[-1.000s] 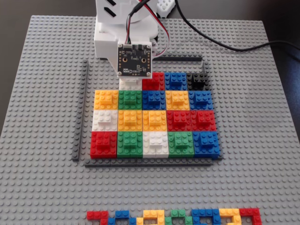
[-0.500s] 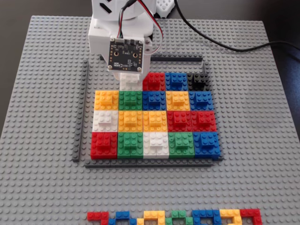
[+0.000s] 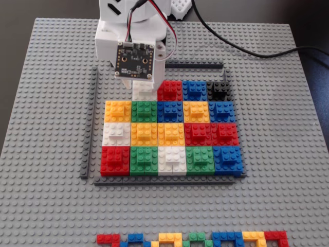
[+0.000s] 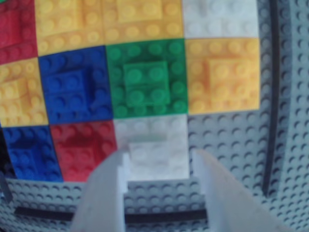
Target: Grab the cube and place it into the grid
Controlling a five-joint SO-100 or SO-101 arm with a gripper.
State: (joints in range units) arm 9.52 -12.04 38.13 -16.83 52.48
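- The grid (image 3: 169, 135) is made of square blocks in yellow, green, blue, red, white and one black, bordered by dark grey strips (image 3: 88, 123).
- The cube (image 4: 153, 147) is white, with a green block above it and a red block at its left in the wrist view.
- The baseplate (image 3: 288, 154) is light grey and studded.
- The gripper (image 4: 159, 166) is coloured white.

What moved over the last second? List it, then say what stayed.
In the fixed view the arm's camera board shifted left and up toward the far edge, uncovering more of the white cube. The cube sits in the grid's far row beside the red block; in the wrist view the fingers flank it with gaps, apparently open. The grid blocks and the brick line stayed put.
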